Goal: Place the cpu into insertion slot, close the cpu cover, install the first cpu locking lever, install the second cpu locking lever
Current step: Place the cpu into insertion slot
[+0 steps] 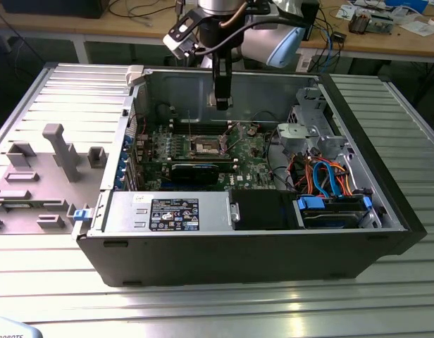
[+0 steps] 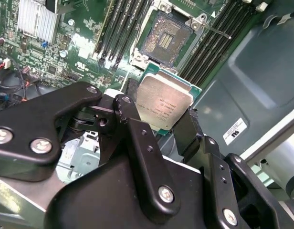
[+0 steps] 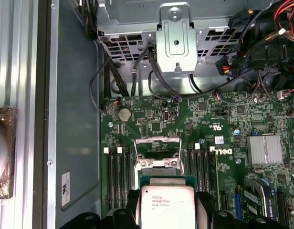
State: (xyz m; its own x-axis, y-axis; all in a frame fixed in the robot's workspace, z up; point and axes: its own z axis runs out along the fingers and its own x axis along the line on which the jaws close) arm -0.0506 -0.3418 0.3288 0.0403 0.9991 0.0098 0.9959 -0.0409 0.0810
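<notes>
The cpu (image 2: 165, 106), a square chip with a dull silver top and green edge, is clamped between the black fingers (image 2: 133, 125) of my gripper (image 2: 159, 112), which is shut on it. It hangs above the motherboard, a little off the open insertion slot (image 2: 166, 40), whose gold contacts are bare. In the first wrist view the cpu (image 3: 166, 206) sits in my gripper (image 3: 167, 202), and the cpu cover (image 3: 157, 141) stands raised as a silvery frame beyond it. In the exterior view my gripper (image 1: 221, 101) hovers inside the case, behind the insertion slot (image 1: 206, 146).
The open computer case (image 1: 386, 232) lies on a ribbed metal table. Memory slots (image 2: 120, 28) flank the socket. A silvery drive cage (image 1: 312, 134) and orange and blue cables (image 1: 330, 176) fill the exterior view's right. A black card (image 1: 196, 171) lies in front of the socket. A grey fixture (image 1: 41, 176) stands outside at the exterior view's left.
</notes>
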